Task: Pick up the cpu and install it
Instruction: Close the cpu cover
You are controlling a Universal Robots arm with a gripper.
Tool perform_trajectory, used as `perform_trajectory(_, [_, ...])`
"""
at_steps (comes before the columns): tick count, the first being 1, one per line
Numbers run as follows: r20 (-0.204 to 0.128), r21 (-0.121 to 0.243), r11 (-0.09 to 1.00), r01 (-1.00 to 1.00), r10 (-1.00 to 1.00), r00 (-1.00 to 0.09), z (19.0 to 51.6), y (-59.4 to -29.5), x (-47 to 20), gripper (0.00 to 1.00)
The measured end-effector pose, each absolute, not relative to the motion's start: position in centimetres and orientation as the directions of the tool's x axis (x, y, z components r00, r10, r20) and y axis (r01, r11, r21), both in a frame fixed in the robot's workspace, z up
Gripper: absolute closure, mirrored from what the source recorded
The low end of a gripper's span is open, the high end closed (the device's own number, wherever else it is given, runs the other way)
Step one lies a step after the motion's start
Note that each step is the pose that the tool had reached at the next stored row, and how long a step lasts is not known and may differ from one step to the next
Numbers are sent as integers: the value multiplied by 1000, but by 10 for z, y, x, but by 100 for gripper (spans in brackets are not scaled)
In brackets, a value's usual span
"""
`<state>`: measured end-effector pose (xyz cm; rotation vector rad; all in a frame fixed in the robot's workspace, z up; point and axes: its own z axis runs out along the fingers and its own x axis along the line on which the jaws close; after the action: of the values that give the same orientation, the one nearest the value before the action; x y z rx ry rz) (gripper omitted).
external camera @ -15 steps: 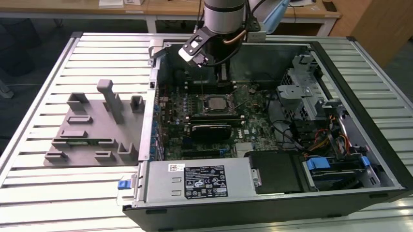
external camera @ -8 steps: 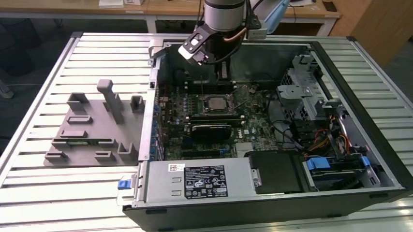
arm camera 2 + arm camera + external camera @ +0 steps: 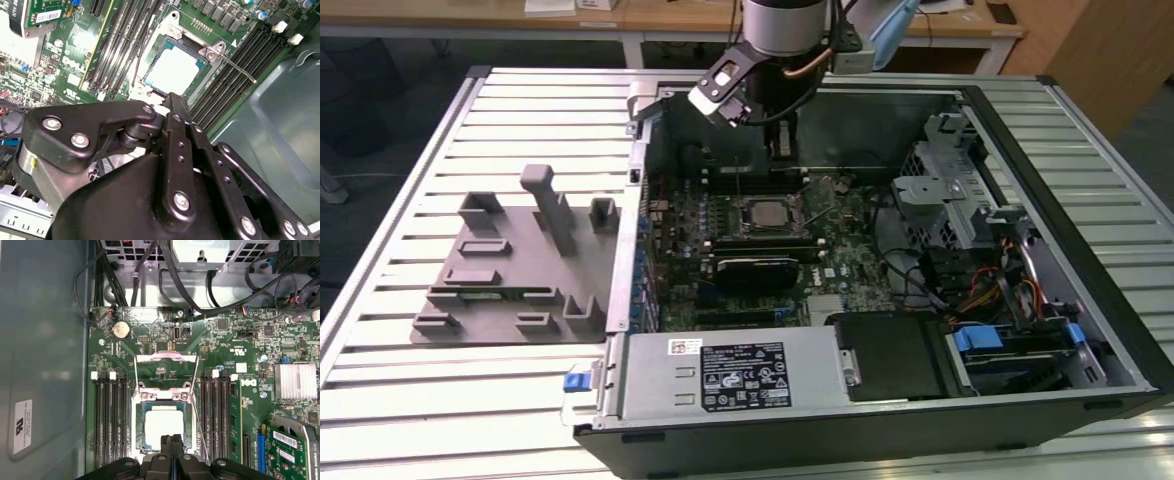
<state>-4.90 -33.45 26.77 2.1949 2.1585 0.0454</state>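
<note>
Stn: slatted metal worktop carrying an open PC case, side panel off. Grey holder tray lies on the worktop to the exterior view's left of the case, just beside its wall.

Task item: cpu sits flat in the socket at mid-motherboard, silver top plate facing up, edges square to the socket frame. Same posn confirmed in the exterior view and the second wrist view. Load plate is flipped open and lies back on the board beside the socket. Retention lever is released and angled out over the memory slots. Further slots flank the socket on the other side.

Gripper: positioned over the case interior, directly above the socket area. Jaws pressed together, no gap between the pads, nothing pinched. In the second wrist view the gripper tip lines up with the near edge of the cpu. In the exterior view the gripper hangs above the board, toward the far case wall. Contact with the cpu: cannot be confirmed.

Other: ribbed silver heatsink on the board, well apart from the socket. Power supply at the near end of the case.
</note>
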Motion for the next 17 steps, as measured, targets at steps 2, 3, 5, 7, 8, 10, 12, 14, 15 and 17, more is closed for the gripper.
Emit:
perform_trajectory(2, [-24,65,-16,998,1000,17,269,-335,-49,89])
perform_trajectory(3, [-23,66,-16,998,1000,17,269,-335,-49,89])
perform_trajectory(5, [-23,66,-16,998,1000,17,269,-335,-49,89])
perform_trajectory(7, [-24,65,-16,998,1000,18,269,-335,-49,89])
perform_trajectory(8, [-24,65,-16,998,1000,18,269,-335,-48,89])
perform_trajectory(10, [-24,65,-16,998,1000,18,269,-335,-46,89])
perform_trajectory(12, [-24,65,-16,998,1000,17,269,-335,-42,89])
perform_trajectory(14, [-24,65,-16,998,1000,18,269,-335,-37,89])
perform_trajectory(15, [-24,65,-16,998,1000,18,269,-335,-34,89])
perform_trajectory(17, [-24,65,-16,998,1000,17,269,-335,-28,89])
